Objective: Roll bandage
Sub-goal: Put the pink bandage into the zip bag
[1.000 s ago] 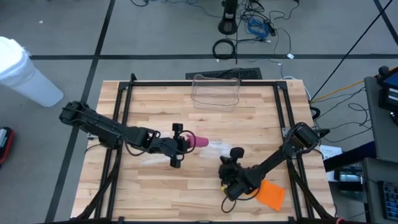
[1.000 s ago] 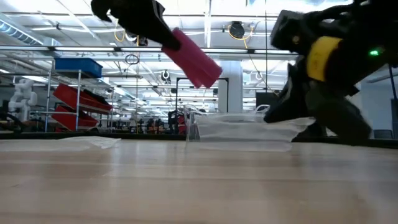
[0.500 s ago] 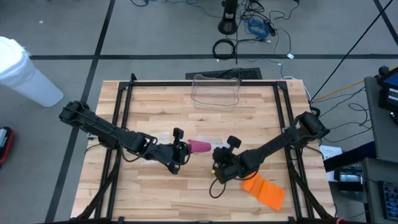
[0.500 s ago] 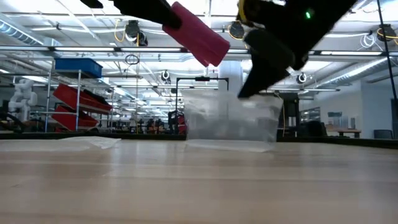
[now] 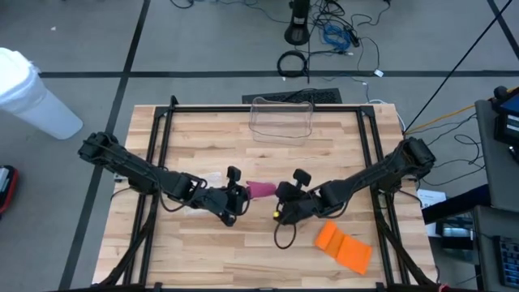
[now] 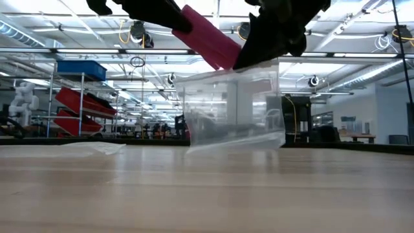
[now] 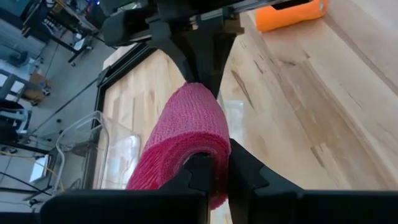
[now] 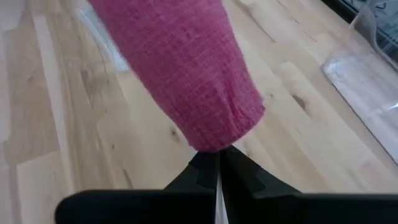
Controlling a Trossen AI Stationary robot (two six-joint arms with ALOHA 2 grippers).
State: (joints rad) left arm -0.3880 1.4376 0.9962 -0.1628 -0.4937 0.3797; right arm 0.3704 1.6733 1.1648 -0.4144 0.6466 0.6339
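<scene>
Around the work lie a clear plastic container (image 5: pixel 281 119) at the far edge of the tabletop (image 5: pixel 211 142), an orange object (image 5: pixel 343 246) near the front right, and a clear wrapper (image 5: pixel 193 180) under the left arm — none of them blocks either arm. The pink bandage roll (image 5: pixel 259 191) hangs above the middle of the tabletop, clamped at one end in the left hand (image 5: pixel 236 196). The right hand (image 5: pixel 285 200), fingers pressed shut on a thin, hanging sheet of clear plastic, meets the roll's free end. A second ago that right hand sat lower right, beside the orange object — it has since crossed to the roll, while the left hand drifted slightly forward.
</scene>
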